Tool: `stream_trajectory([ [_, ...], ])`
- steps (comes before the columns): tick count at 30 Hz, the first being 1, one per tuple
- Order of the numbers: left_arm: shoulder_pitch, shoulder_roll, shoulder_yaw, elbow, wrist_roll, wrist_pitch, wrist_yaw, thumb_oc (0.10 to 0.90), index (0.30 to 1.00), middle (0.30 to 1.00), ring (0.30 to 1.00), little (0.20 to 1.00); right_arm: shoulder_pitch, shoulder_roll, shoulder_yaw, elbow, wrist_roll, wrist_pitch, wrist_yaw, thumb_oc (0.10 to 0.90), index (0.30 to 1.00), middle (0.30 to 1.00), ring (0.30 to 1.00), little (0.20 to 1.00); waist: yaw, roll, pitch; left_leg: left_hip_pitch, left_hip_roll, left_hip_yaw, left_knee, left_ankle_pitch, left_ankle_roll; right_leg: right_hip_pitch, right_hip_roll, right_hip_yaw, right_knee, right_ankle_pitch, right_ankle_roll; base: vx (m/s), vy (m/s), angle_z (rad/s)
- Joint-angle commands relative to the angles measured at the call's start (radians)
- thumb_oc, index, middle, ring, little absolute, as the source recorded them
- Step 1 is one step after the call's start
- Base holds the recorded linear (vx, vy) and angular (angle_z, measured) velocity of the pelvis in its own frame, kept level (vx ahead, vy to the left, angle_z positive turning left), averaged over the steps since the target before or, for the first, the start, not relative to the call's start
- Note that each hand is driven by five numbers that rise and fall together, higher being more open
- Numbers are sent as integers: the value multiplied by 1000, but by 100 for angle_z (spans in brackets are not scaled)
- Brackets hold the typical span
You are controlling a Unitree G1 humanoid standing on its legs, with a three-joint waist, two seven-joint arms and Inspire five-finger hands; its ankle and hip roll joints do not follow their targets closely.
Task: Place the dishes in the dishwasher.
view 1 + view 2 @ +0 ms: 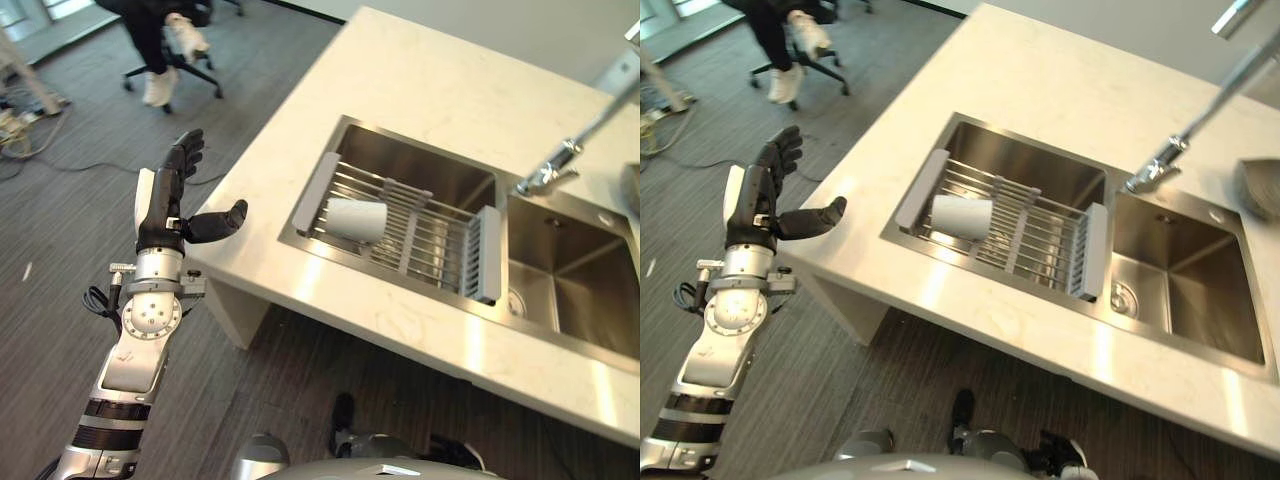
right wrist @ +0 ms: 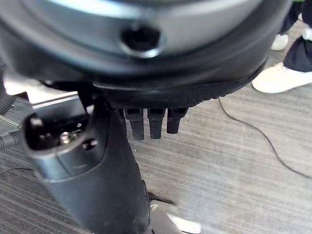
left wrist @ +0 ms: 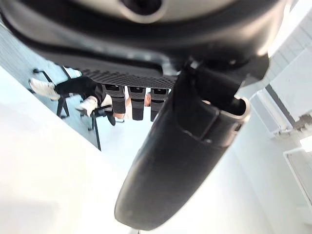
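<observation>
Judging by how things lay, we were at the very start of the job: the white cup lay on its side on the wire rack set across the left basin of the sink, untouched, at about two o'clock from our raised arm. A grey dish sat on the tabletop at the far right, past the faucet. We could not make out a dishwasher, so everything seemed left to do: reach, grasp, carry, load.

Our left hand was held up off the near-left corner of the tabletop, well apart from the cup, palm turned inward, fingers straight and pointing to twelve o'clock, thumb sticking out toward three. It was spread wide and held nothing. Our right hand hung over the wood-grain floor, fingers relaxed and empty. A seated person was at eleven o'clock, well away.
</observation>
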Motion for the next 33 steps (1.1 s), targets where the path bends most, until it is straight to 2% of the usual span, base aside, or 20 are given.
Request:
stream_trajectory([
  [1,-142,42,27,-65,11,-101,14,800,900,900,900,900,19,-21,49,-26,18,-5,-5,800,900,900,900,900,-43,25,16,-148,-11,-66,208,191,-58,79,-65,26,53,-117,146,11,-28,-47],
  [2,-145,47,22,-59,14,-102,15,800,900,900,900,900,21,-28,51,-40,18,-6,-9,800,900,900,900,900,-43,23,24,-173,-15,-68,231,192,-54,81,-65,35,50,-121,144,83,28,-91],
  [3,-146,59,15,-50,38,-97,19,800,900,900,900,900,27,-31,55,-52,12,-11,-9,800,900,900,900,900,-41,22,26,-204,-31,-85,162,144,-41,84,-67,59,41,-128,154,129,53,-97],
  [5,-143,61,11,-49,43,-100,21,800,900,900,900,900,34,-30,56,-48,9,-13,-10,800,900,900,900,900,-37,22,24,-200,-30,-88,114,142,-41,89,-69,72,34,-131,159,94,56,-88],
  [7,-141,69,-13,-29,59,-108,17,800,900,900,900,900,41,-30,59,-39,9,-23,1,800,900,900,900,900,-38,20,29,-235,-25,-73,61,167,-53,103,-79,92,24,-132,169,50,89,-54],
  [9,-138,83,-31,-19,73,-109,8,800,900,900,900,900,61,-27,53,-21,6,-26,7,800,900,900,900,900,-48,36,22,-203,4,-43,-9,186,-57,104,-75,100,22,-136,175,61,143,-28],
  [12,-146,115,-73,-13,112,-110,-16,800,900,900,900,900,118,-10,33,45,9,-30,24,800,900,900,900,900,-84,61,-2,-116,14,-18,-145,219,-51,93,-70,110,-3,-106,182,27,170,-55],
  [16,-157,138,-96,-1,126,-110,-28,800,900,900,900,900,165,-4,23,86,-7,-29,34,800,900,900,900,900,-107,70,-15,-38,15,21,-239,223,-47,94,-58,126,-55,-70,197,5,117,-33],
  [23,-162,152,-138,-10,120,-113,-78,800,900,900,900,900,234,13,5,89,-4,-32,54,800,900,900,900,900,-131,69,-38,-7,8,55,-241,197,-40,109,-59,134,-88,-54,214,18,63,-23],
  [33,-133,137,-128,8,98,-109,-77,800,900,900,900,900,268,12,7,34,-23,-36,57,800,900,900,900,900,-136,62,-40,5,-11,70,-241,185,-25,100,-72,150,-66,-46,224,-7,50,-11],
])
